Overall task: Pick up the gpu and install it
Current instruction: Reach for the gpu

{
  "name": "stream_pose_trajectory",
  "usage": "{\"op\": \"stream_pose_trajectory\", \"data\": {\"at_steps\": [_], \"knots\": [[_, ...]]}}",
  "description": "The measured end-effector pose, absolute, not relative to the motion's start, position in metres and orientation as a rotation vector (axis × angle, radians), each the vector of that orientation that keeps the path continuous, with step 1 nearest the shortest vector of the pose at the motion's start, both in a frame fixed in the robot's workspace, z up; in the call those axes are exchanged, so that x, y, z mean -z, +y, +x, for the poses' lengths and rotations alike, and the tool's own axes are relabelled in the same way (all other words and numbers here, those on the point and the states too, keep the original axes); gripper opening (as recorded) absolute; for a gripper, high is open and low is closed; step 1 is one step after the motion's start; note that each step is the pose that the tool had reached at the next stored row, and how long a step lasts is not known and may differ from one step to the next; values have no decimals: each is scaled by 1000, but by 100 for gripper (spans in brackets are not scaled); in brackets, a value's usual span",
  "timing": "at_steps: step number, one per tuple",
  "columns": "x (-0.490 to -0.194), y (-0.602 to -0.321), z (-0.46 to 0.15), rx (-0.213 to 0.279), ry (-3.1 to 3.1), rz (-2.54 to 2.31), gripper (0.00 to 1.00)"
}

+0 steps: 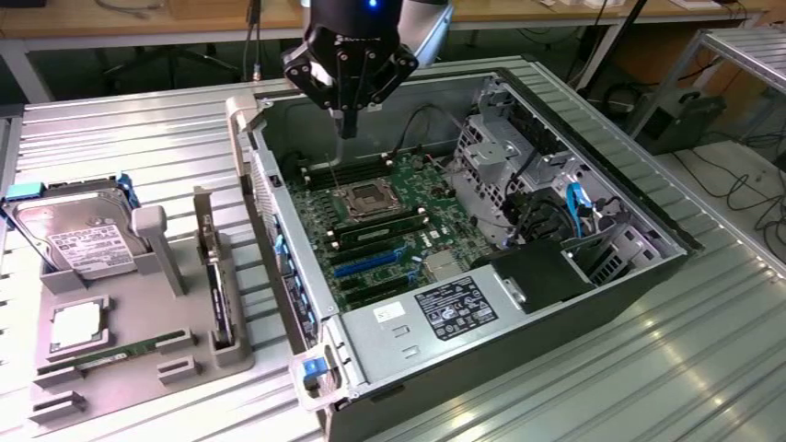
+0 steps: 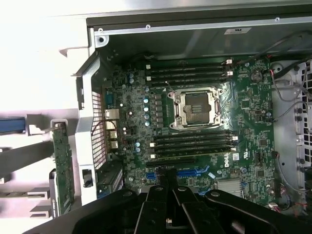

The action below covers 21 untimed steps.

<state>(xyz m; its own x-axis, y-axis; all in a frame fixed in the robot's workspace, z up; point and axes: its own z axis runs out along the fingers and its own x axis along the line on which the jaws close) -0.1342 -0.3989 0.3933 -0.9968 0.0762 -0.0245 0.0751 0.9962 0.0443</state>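
Observation:
The gpu [image 1: 220, 293] stands on edge in a slot of the grey holder tray [image 1: 135, 368] at the exterior view's left, outside the computer case. In the wrist view the gpu [image 2: 63, 165] is a thin board beside the case's rear wall. My gripper [image 1: 348, 127] hangs above the open case [image 1: 528, 276], over the upper part of the motherboard [image 1: 393, 230] near the CPU socket [image 1: 366, 198]. Its fingers are shut with nothing between them. In the wrist view the gripper [image 2: 168, 181] appears next to the blue expansion slots [image 2: 192, 172].
A silver hard drive [image 1: 76, 238], a CPU chip [image 1: 76, 324] and a green RAM stick [image 1: 113, 354] sit in the holder tray. Inside the case are drive cages [image 1: 498, 166], cables and a power supply [image 1: 455, 308]. The table is ribbed metal [image 1: 614, 387].

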Motion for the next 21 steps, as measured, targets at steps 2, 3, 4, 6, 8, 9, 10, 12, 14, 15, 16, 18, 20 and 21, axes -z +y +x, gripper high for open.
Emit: {"op": "stream_pose_trajectory", "data": {"at_steps": [2,3,4,6,8,9,10,12,14,15,16,18,20,21], "knots": [[-393,-399,-135,-68,3112,118,11],[-393,-399,-135,-68,3112,118,11],[-393,-399,-136,-68,3112,118,11],[-393,-399,-138,-68,3112,118,11],[-393,-399,-140,-68,3113,118,11],[-393,-399,-141,-68,3112,118,11],[-393,-399,-141,-68,3113,118,11],[-393,-399,-143,-68,3113,118,11],[-393,-399,-144,-68,3113,118,11],[-393,-399,-145,-68,3112,118,11],[-393,-399,-146,-68,3113,118,11],[-393,-399,-147,-68,3112,118,11],[-393,-399,-148,-68,3112,118,11],[-393,-399,-149,-68,3112,118,11]]}}
